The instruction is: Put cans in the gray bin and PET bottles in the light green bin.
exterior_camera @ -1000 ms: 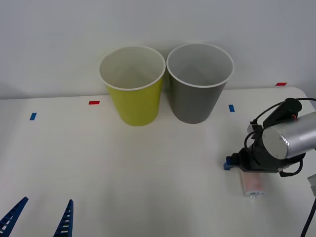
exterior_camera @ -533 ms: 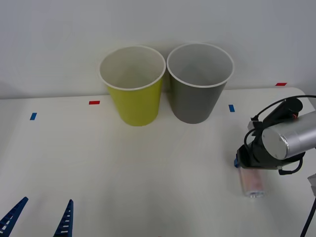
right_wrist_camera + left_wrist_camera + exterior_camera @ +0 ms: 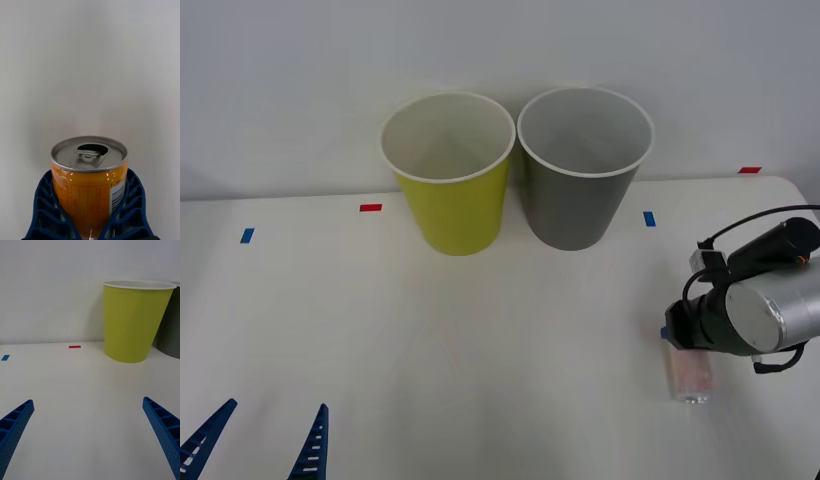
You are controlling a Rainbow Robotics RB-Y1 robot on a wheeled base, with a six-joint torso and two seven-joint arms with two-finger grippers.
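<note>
A small can (image 3: pixel 689 374) lies on its side on the white table at the right, and my right gripper (image 3: pixel 683 350) stands over it. In the right wrist view the orange can (image 3: pixel 89 176) with its opened silvery top sits between the blue fingers (image 3: pixel 44 210), which press on both its sides, so the right gripper (image 3: pixel 90 212) is shut on it. The light green bin (image 3: pixel 452 210) and the gray bin (image 3: pixel 578 205) stand side by side at the back, upright. My left gripper (image 3: pixel 265 442) is parked open at the front left. PET bottles are out of view.
Small red and blue tape marks (image 3: pixel 370 208) dot the table near the back wall. In the left wrist view the light green bin (image 3: pixel 131 326) stands ahead of the open left gripper (image 3: pixel 87 403), with the gray bin (image 3: pixel 170 339) just behind it.
The right gripper's blue finger has drawn in toward the can and the wrist has tilted slightly. The left arm, bins and can have stayed put.
</note>
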